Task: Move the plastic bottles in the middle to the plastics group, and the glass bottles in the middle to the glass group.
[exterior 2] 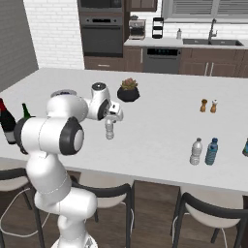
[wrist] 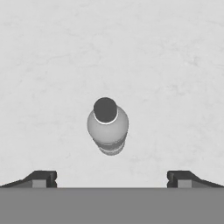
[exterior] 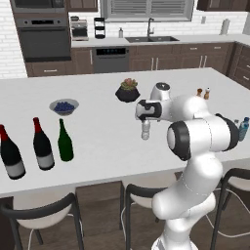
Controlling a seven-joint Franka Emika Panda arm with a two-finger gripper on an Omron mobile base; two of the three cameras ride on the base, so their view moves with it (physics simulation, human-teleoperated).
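Dark fingertips (wrist: 43, 178) stand far apart at the bottom of the hand view, and between them, lower down, a small clear plastic water bottle (wrist: 107, 124) stands upright on the pale marble counter (wrist: 175, 65), seen from straight above with its cap facing the camera. The gripper (wrist: 111, 179) is spread wide and empty — it touches nothing.

From the left base view, that same clear bottle (exterior: 145, 130) stands mid-counter just under the white hand, and at the counter's left end stand two large black wine bottles with red foil tops (exterior: 27, 149) and grey-white labels, with a plain dark-green glass bottle (exterior: 65, 142) just beside them on the right. A pale bowl of dark berries (exterior: 64, 106) and a black pot with a reddish plant (exterior: 128, 91) sit farther back.

The right base view gives what the left mostly hides: a second clear water bottle (exterior 2: 196, 151) standing just beside a teal-blue tinted plastic bottle (exterior 2: 211, 151) near the front right edge, well apart from the middle bottle (exterior 2: 110, 128) — plus two small brown shakers (exterior 2: 208, 105) behind them.

No writing on any label can be read.
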